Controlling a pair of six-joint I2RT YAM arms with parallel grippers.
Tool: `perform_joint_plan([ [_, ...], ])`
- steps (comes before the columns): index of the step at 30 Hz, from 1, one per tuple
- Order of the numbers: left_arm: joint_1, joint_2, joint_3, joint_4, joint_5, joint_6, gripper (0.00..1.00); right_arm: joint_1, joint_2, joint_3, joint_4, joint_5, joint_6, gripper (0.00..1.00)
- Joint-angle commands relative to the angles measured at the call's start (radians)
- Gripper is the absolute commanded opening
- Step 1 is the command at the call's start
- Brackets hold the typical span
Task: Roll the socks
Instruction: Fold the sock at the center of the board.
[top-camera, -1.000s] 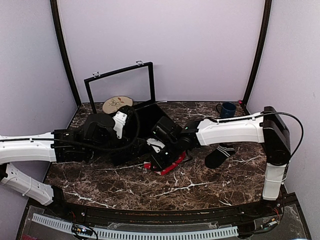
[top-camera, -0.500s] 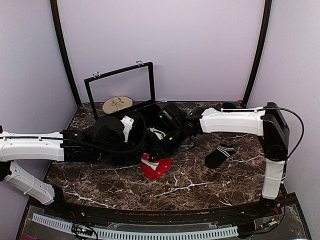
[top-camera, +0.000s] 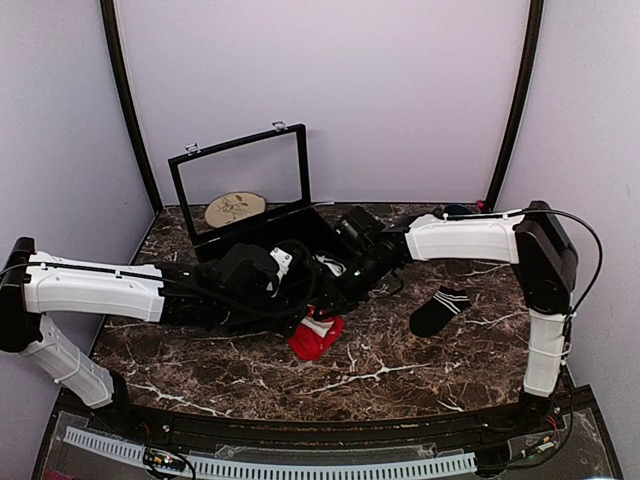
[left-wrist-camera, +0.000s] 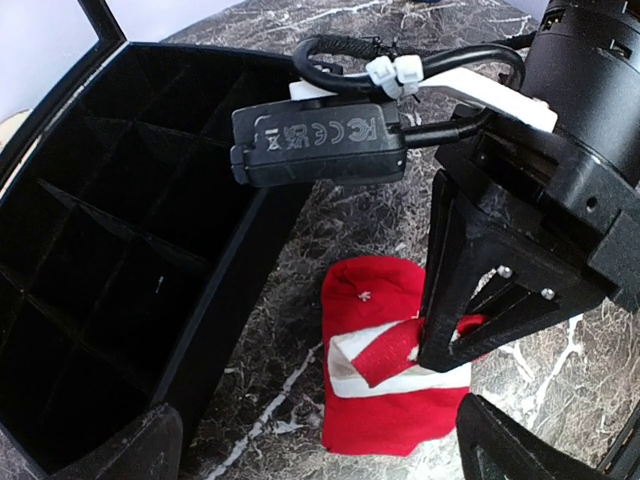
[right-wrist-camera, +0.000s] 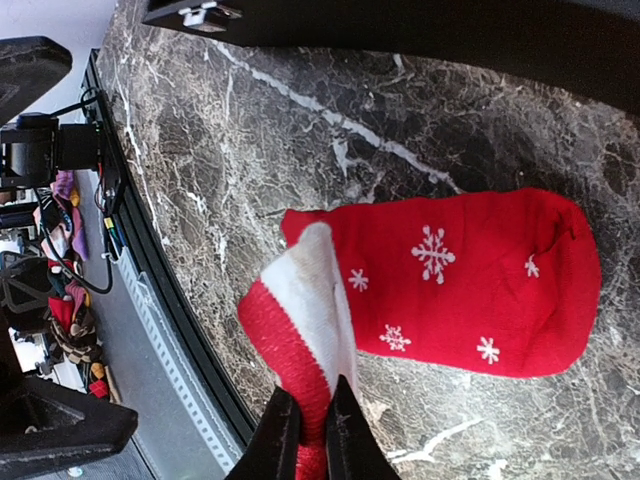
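Observation:
The red sock (top-camera: 317, 338) with white snowflakes lies on the marble table, its white and red cuff lifted and folded back over its body. My right gripper (top-camera: 326, 314) is shut on that cuff; its closed fingertips (right-wrist-camera: 312, 425) pinch the cuff's red edge above the sock (right-wrist-camera: 470, 280). My left gripper (top-camera: 300, 305) is open and empty just left of the sock, its fingers spread at the bottom of the left wrist view (left-wrist-camera: 320, 460), with the sock (left-wrist-camera: 385, 410) between and ahead of them. The black striped sock (top-camera: 440, 310) lies flat to the right, untouched.
A black compartment box (top-camera: 290, 232) with its framed lid (top-camera: 240, 170) raised stands behind the arms; its wall (left-wrist-camera: 215, 300) is right beside the red sock. A round wooden disc (top-camera: 235, 208) lies at back left. A blue mug (top-camera: 457, 211) peeks out behind the right arm.
My right gripper has risen and drawn back with the cuff, folding the red sock over itself. My left arm has slid right, close to the sock. The black sock has not moved.

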Motion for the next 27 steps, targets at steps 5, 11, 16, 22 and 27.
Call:
perform_joint_plan([
  [5, -0.005, 0.041, 0.009, 0.048, 0.046, -0.036, 0.98, -0.006, 0.030, -0.030, 0.019, 0.008, -0.028, 0.10],
  [11, -0.015, 0.076, 0.002, 0.064, 0.071, -0.051, 0.97, -0.016, 0.035, -0.030, 0.018, 0.043, -0.039, 0.11],
  [16, -0.028, 0.097, -0.002, 0.082, 0.077, -0.057, 0.96, -0.029, 0.051, -0.001, -0.017, 0.069, -0.068, 0.12],
  [22, -0.038, 0.129, -0.010, 0.104, 0.085, -0.074, 0.96, -0.043, 0.071, 0.028, -0.051, 0.082, -0.097, 0.14],
  [27, -0.044, 0.147, -0.029, 0.129, 0.115, -0.091, 0.94, -0.056, 0.085, 0.040, -0.067, 0.086, -0.113, 0.16],
])
